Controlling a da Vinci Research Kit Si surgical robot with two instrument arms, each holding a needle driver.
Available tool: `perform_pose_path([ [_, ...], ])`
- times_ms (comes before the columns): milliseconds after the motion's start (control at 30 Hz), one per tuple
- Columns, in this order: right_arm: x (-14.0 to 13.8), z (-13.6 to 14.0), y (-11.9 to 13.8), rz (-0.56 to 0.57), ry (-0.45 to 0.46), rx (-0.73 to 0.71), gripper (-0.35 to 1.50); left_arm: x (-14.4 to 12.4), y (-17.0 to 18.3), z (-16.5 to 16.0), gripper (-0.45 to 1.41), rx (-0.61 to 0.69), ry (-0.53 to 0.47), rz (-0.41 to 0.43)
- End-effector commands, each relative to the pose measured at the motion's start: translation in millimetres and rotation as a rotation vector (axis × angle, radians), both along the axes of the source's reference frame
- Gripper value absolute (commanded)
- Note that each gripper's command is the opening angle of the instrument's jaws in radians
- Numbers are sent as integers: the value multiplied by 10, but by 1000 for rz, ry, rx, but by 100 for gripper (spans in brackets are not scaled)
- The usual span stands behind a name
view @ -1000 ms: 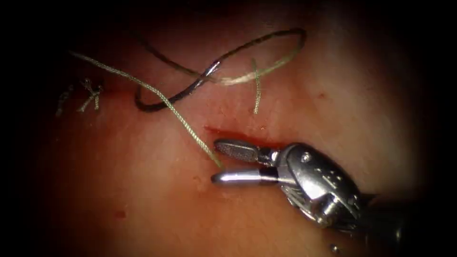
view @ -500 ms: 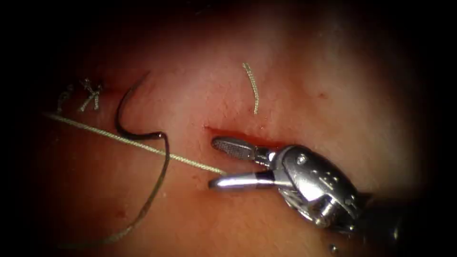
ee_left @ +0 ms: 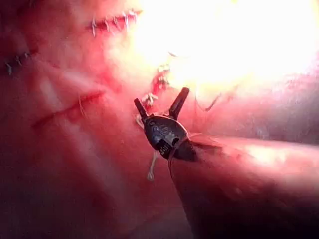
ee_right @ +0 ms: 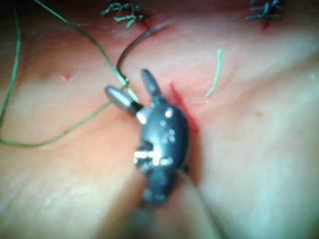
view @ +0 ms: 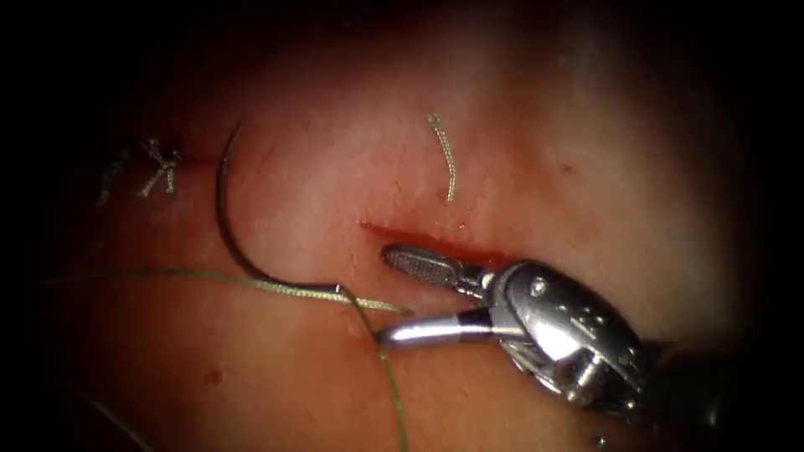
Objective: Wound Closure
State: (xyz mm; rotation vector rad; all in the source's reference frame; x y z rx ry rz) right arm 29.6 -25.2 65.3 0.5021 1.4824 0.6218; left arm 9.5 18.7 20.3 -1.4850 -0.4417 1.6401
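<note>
The right tool (view: 387, 295) lies over the right end of the red cut (view: 435, 243) with its jaws open; it grips nothing. The thread (view: 251, 283) runs in from the left and ends between those jaws, close to the lower one. The dark curved needle (view: 224, 209) lies free on the tissue (view: 293, 377), left of the cut, not in the tissue; its thread end sits near the lower jaw. A second strand (view: 389, 377) trails downward. The right wrist view shows the same tool (ee_right: 130, 84), needle (ee_right: 130, 47) and thread (ee_right: 75, 127). The left tool (ee_left: 162, 102) hangs open and holds nothing.
A short cut end of thread (view: 444, 155) lies above the cut. Knotted stitches (view: 159, 167) sit at the far left. In the left wrist view, stitched wounds (ee_left: 112, 22) and an unstitched cut (ee_left: 65, 109) lie beyond the tool. Red fluid marks the cut's edge.
The needle and its thread have swung from above the cut down to its left and now rest on the tissue. The right tool has barely moved; its jaws stand slightly wider.
</note>
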Motion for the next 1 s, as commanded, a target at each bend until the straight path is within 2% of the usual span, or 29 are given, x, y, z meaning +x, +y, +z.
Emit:
perform_pose_path([
  [33, 7, 5, -2, -2, 2, 0, 74, -4, -1, 8, 116, -1, -3, 3],
  [67, 7, 5, -2, -5, -2, 1, 74, -11, 4, 5, 114, 4, -12, 9],
  [100, 5, 5, -2, -23, -19, 3, 74, -45, 15, 3, 109, 5, -28, 36],
  [167, 2, 5, -1, -26, -42, 11, 72, -72, 18, 7, 108, -13, -6, 79],
  [233, -12, 6, 2, -29, -93, -8, 72, -145, 12, 32, 101, -44, 120, 232],
  [367, -29, 3, 9, -27, -133, -23, 71, -205, 1, 67, 99, -55, 185, 326],
  [400, -36, 0, 13, -22, -136, -25, 71, -230, -4, 85, 98, -62, 193, 361],
  [567, -50, -8, 20, -12, -158, -50, 69, -279, -10, 117, 91, -75, 212, 420],
  [733, -50, -7, 20, -19, -168, -51, 69, -326, -15, 130, 81, -93, 219, 469],
  [800, -50, -7, 20, -19, -168, -51, 69, -332, -17, 132, 79, -99, 223, 483],
  [867, -50, -7, 20, -19, -168, -51, 67, -346, -28, 141, 76, -113, 242, 549],
  [1000, -50, -7, 19, -19, -168, -51, 67, -351, -37, 149, 66, -133, 248, 606],
])
